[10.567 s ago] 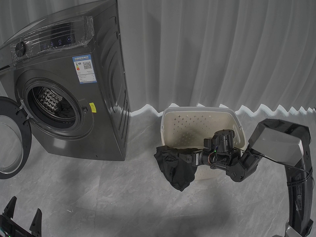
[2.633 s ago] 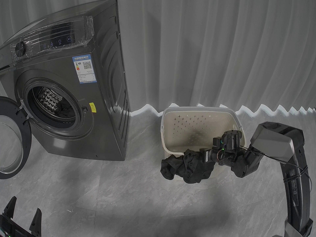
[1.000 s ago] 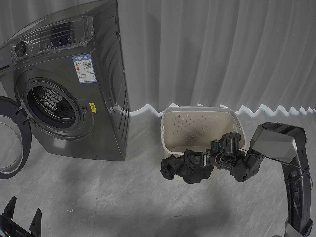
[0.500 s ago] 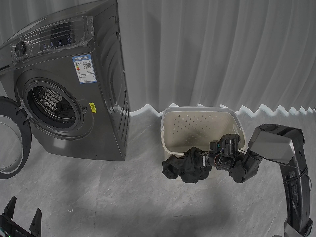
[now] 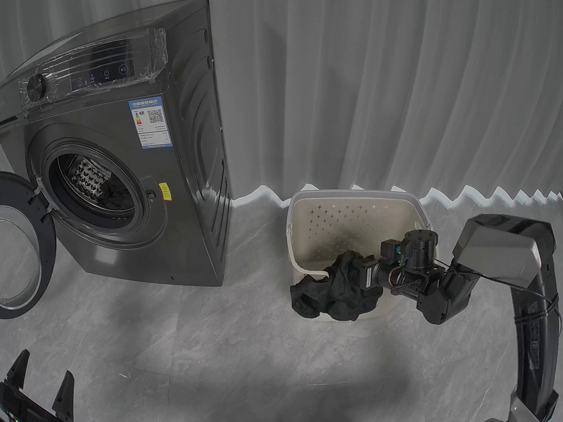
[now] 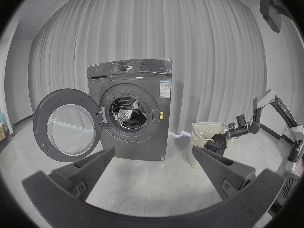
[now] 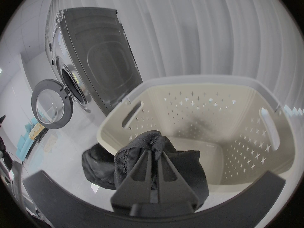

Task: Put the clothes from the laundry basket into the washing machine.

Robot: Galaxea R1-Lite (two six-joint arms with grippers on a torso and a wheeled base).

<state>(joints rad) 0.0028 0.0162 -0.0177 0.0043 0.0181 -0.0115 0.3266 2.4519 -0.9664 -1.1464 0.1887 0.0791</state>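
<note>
Clothes point(image 5: 337, 288), pinched by right gripper point(image 7: 154, 166), hide part of laundry basket point(image 5: 352, 224) rim.

A crumpled black garment point(image 5: 337, 288) hangs bunched over the near rim of the cream, star-perforated laundry basket point(image 5: 352, 197), partly spilling outside it and pinched in the right gripper point(image 7: 154, 158). The grey front-loading washing machine point(image 5: 193, 147) stands on the floor to the basket's left. Its round door point(image 5: 17, 247) is swung wide open, and dark clothing point(image 6: 131, 123) lies in the drum.
</note>
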